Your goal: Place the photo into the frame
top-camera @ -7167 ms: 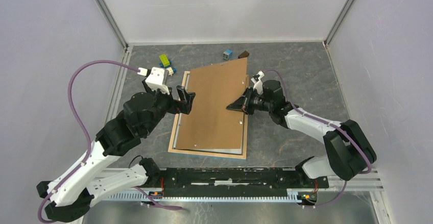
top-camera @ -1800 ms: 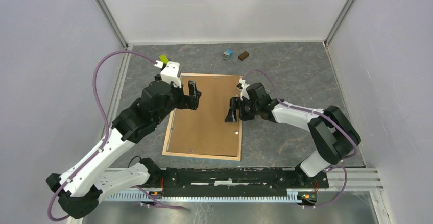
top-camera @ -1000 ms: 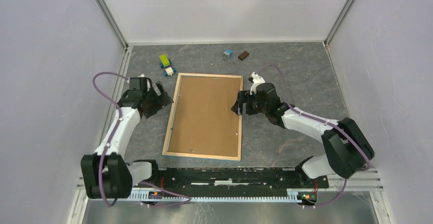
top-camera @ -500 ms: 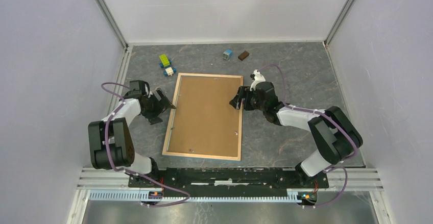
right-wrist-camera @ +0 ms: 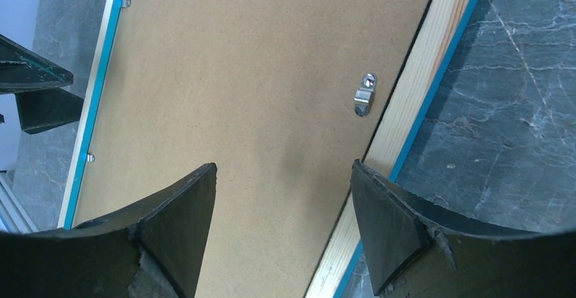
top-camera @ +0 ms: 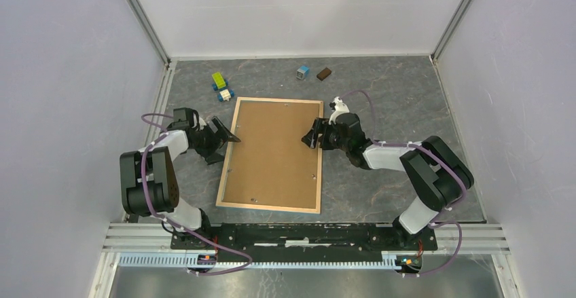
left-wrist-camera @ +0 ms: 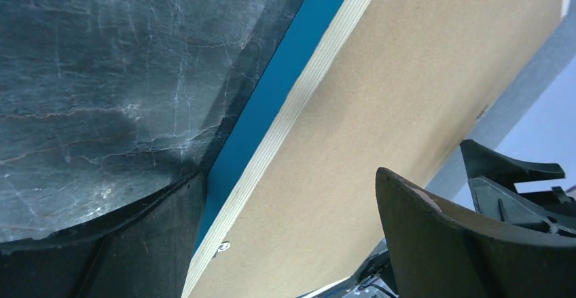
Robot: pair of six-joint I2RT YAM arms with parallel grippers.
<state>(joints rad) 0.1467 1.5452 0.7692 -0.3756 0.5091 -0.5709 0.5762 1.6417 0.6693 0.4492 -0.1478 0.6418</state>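
The frame [top-camera: 268, 208] lies back-up on the grey veined worktop [top-camera: 401, 94] between the two sets of jaws. Its flat brown fibreboard backing [top-camera: 275, 152] fills it, and the photo is hidden. The left jaws gape wide and empty, astride the blue-sided, pale-wood left rail. The right jaws, also apart and empty, straddle the right rail, with a bent metal clip [right-wrist-camera: 365, 94] just ahead of them. Open worktop runs outside both long edges.

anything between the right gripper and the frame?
Nothing visible. The open right gripper is poised directly over one rail of the light-wood, blue-faced rectangular frame, beside a small metal clip at the brown backing board's edge.
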